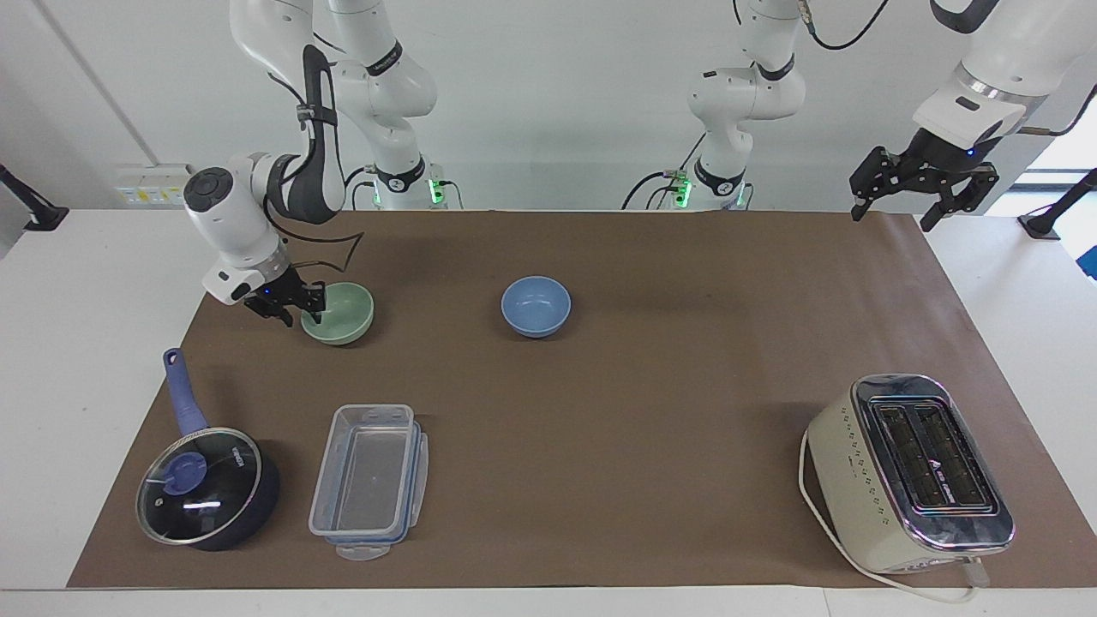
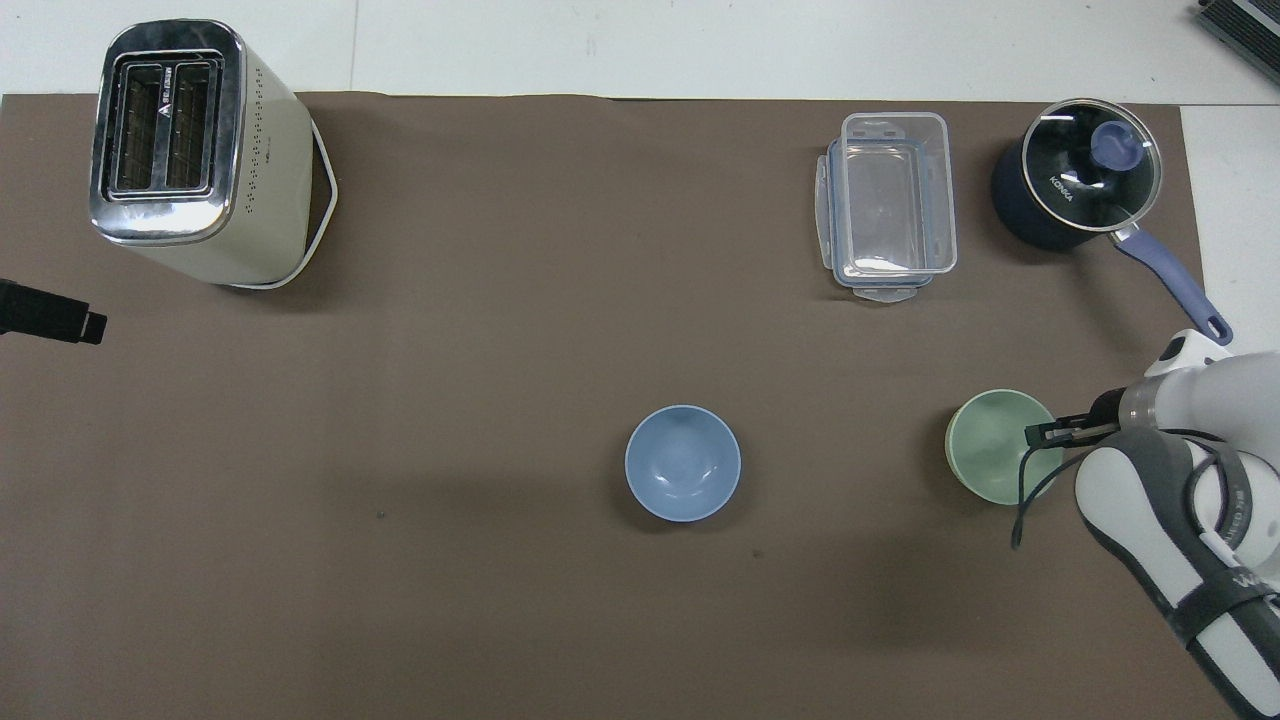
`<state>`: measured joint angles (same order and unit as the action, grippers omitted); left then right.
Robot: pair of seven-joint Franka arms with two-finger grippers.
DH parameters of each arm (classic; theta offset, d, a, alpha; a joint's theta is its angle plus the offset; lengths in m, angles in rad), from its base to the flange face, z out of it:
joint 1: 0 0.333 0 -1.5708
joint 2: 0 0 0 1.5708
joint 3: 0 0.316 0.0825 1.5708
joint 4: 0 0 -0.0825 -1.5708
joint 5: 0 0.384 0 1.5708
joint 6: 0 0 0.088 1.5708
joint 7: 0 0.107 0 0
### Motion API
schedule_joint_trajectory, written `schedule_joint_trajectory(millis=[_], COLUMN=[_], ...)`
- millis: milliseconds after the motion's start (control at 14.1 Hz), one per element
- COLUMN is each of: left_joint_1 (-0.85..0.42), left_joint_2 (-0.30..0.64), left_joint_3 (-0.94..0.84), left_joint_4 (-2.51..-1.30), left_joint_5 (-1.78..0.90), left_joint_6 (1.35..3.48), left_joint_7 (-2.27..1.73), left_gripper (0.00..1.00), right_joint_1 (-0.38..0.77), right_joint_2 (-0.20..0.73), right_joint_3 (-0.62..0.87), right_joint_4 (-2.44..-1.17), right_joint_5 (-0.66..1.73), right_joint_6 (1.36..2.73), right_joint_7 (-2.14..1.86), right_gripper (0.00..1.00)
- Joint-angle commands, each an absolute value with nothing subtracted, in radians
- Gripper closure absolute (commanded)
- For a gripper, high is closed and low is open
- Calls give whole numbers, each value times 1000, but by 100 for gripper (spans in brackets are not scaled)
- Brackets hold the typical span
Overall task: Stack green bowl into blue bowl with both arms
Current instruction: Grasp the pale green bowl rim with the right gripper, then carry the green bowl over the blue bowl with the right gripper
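The green bowl (image 1: 340, 313) stands upright on the brown mat toward the right arm's end; it also shows in the overhead view (image 2: 995, 450). The blue bowl (image 1: 536, 305) stands upright near the mat's middle, apart from it, and shows in the overhead view (image 2: 683, 462). Both bowls are empty. My right gripper (image 1: 297, 308) is low at the green bowl's rim, on the side toward the right arm's end, open, with one finger over the inside (image 2: 1042, 432). My left gripper (image 1: 891, 218) hangs open and empty, high over the mat's corner at the left arm's end.
A dark blue lidded saucepan (image 1: 206, 484) and a clear plastic container (image 1: 368, 480) stand farther from the robots than the green bowl. A cream toaster (image 1: 913, 471) stands at the left arm's end. One left finger (image 2: 55, 317) shows beside the toaster.
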<state>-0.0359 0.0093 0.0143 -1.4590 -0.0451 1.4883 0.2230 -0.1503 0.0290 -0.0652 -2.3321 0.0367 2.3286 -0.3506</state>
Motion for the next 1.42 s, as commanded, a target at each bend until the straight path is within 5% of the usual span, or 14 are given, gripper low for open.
schedule_joint_trajectory(millis=[0, 708, 1345], left_joint_1=[-40, -40, -29], left_joint_2=[-9, -9, -14], left_joint_3=[14, 15, 15], left_joint_4=[-1473, -1470, -1473], left_joint_5=[-58, -49, -51], left_joint_6=[1476, 1476, 1466], left_joint_7=[218, 213, 213], left_gripper=[0, 0, 0], right_joint_1=[-163, -115, 237], right_joint_2=[25, -52, -34], right_joint_3=[-58, -43, -41], right_joint_4=[-2344, -2163, -2037], right_joint_5=[92, 141, 133], right_joint_6=[2338, 2140, 2080], right_joint_7=[-365, -365, 110], right_gripper=[100, 100, 100])
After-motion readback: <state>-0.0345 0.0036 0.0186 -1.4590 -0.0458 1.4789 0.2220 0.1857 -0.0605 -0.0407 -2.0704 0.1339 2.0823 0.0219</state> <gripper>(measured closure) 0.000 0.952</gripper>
